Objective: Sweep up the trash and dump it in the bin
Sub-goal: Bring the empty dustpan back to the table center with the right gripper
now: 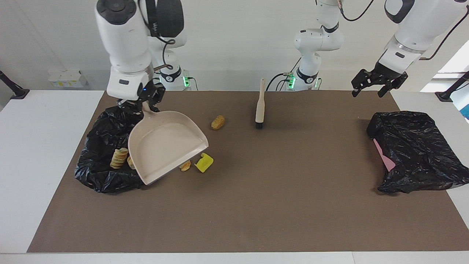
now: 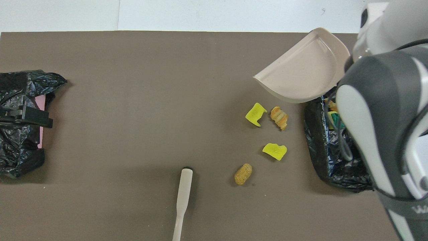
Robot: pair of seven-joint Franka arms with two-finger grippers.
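Trash is partly dumped. In the facing view a striped bread piece (image 1: 119, 158) lies in the black bin bag (image 1: 99, 146); the right claw (image 1: 141, 106) grips the empty dustpan (image 1: 166, 145) above loose bits. The left claw (image 1: 377, 82) waits open, over the surface edge.

In the overhead view four pieces wait on the surface (image 2: 133, 100): two yellow chunks (image 2: 255, 114), a croissant piece (image 2: 279, 117) and a brown piece (image 2: 243, 174) near the brush (image 2: 182, 201), with wide bare room around them.

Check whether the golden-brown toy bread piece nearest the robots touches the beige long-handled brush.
Apart. The overhead view shows bare brown mat between the golden-brown toy bread piece and the beige long-handled brush.
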